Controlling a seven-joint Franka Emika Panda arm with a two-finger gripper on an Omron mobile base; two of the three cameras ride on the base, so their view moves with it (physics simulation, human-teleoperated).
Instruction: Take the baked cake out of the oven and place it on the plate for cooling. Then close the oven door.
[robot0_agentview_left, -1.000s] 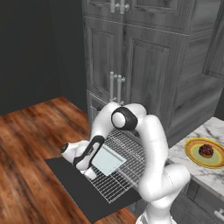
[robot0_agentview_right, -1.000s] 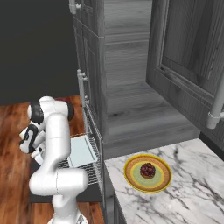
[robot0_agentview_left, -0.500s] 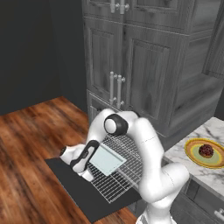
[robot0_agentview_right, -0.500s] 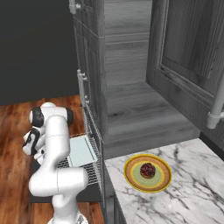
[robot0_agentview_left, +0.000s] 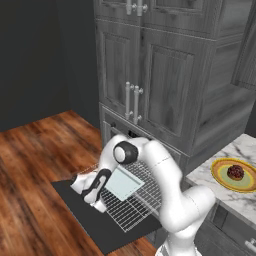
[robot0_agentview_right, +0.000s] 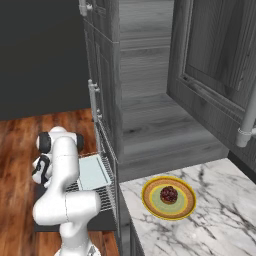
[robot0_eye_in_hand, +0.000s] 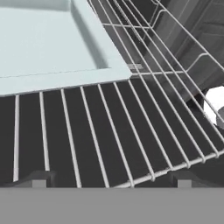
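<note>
Cake (robot0_agentview_left: 235, 172) on plate (robot0_agentview_left: 219, 174); gripper (robot0_eye_in_hand: 111, 177) open over rack (robot0_eye_in_hand: 131, 131)

Hand cam: claw (robot0_eye_in_hand: 109, 180) jaws wide apart, nothing between them, both dark fingertips (robot0_eye_in_hand: 37, 178) just showing at the bottom edge. Directly ahead is a wire rack (robot0_eye_in_hand: 131, 131), bars running away from the camera, front rail just past the tips. Pale blue tray (robot0_eye_in_hand: 48, 43) sits on the rack, upper left, near corner toward centre. Dark surface under the rack. Grey cabinet front (robot0_eye_in_hand: 192, 39) upper right.
</note>
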